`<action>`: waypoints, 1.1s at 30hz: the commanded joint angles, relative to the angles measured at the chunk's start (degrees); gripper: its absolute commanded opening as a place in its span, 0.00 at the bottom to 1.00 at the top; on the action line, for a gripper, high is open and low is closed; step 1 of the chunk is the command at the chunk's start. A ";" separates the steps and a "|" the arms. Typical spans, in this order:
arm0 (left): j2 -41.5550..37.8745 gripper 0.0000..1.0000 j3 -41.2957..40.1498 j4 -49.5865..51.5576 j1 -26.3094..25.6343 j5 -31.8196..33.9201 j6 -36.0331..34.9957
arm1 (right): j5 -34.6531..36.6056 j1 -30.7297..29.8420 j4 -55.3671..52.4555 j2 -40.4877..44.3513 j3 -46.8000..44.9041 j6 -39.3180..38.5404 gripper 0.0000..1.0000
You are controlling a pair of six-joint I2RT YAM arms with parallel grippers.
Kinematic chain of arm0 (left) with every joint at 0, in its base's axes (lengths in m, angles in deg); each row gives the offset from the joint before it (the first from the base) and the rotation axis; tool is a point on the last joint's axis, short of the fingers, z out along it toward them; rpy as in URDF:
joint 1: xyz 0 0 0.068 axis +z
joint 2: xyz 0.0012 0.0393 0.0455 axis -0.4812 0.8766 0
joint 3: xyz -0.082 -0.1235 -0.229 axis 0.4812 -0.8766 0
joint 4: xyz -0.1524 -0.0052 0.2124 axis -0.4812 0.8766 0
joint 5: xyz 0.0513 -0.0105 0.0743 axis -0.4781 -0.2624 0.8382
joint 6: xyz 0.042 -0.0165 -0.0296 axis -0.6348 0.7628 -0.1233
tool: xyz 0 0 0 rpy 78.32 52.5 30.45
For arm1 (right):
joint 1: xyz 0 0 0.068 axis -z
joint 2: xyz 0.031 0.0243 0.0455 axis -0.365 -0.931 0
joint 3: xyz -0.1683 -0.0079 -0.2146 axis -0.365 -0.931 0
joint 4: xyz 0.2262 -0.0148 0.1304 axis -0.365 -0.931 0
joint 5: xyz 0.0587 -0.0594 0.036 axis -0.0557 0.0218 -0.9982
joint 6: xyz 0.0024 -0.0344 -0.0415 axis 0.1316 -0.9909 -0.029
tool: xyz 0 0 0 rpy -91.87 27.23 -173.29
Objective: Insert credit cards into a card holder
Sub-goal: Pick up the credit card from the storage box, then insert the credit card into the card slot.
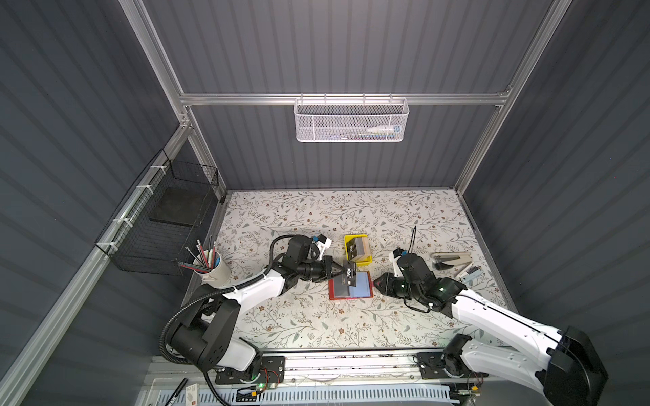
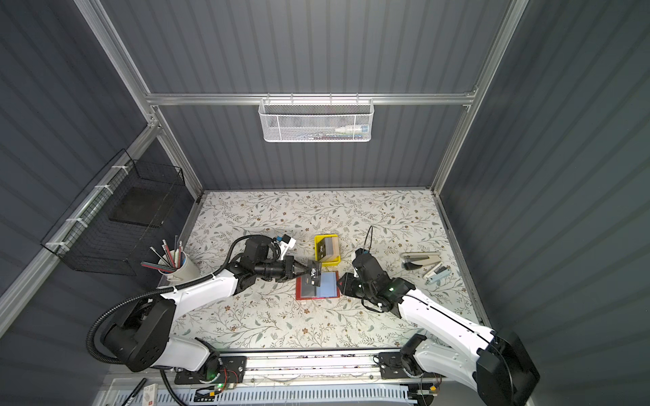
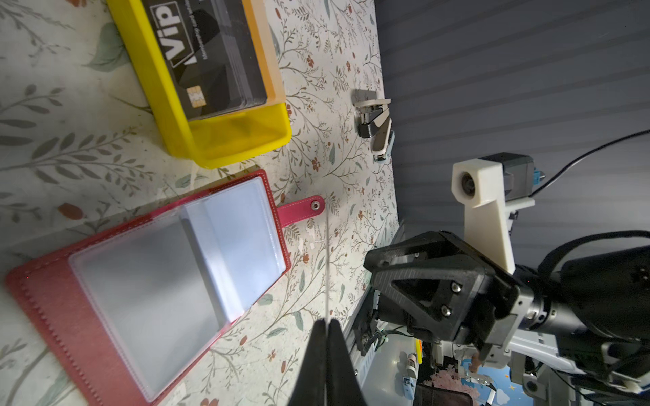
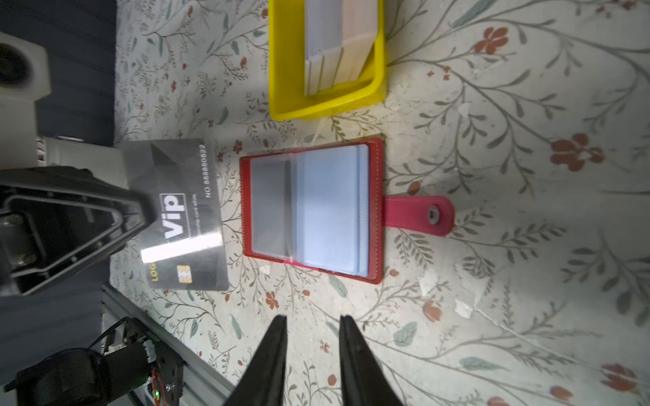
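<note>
Holder (image 1: 362, 285) lies open and flat near mid-table, a little toward the front edge, with bluish sleeves facing up. Its strap (image 4: 418, 214) sticks out flat toward the right edge with the snap undone. Left gripper (image 1: 344, 271) is pinched tight on one dark "Vip" card (image 1: 350, 277). In both top views the card stands tilted over the holder's left half. The right wrist view shows its printed face (image 4: 183, 218). From the left wrist it appears edge-on, as a thin line between the closed fingers (image 3: 318, 337). Cannot tell whether its lower edge touches a sleeve. Right gripper (image 4: 313, 318) sits low just off the holder's right side by the strap, jaws apart with only table showing between them. Yellow tray (image 1: 349, 242) stands just behind the holder toward the far edge, and the stack (image 3: 211, 59) leans inside it. Stapler (image 1: 453, 260) lies near the right edge, pencil cup (image 1: 216, 270) at the left edge.
</note>
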 commanded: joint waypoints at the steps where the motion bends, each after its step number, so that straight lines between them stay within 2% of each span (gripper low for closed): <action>1: -0.67 0.00 -2.09 2.13 0.21 2.76 -2.56 | 2.40 -0.29 -1.75 -3.24 1.25 -0.93 0.29; 13: 4.52 0.00 -4.06 -2.86 0.22 5.97 -0.40 | 2.10 -0.22 0.57 -12.24 3.15 -1.77 0.29; 18: 6.92 0.00 -4.36 -6.52 0.21 4.84 2.13 | 1.94 -0.25 1.77 -14.52 3.39 -1.77 0.28; 33: 9.42 0.00 -4.98 -7.61 0.21 6.15 3.62 | 1.59 -0.21 4.35 -19.93 4.06 -2.16 0.21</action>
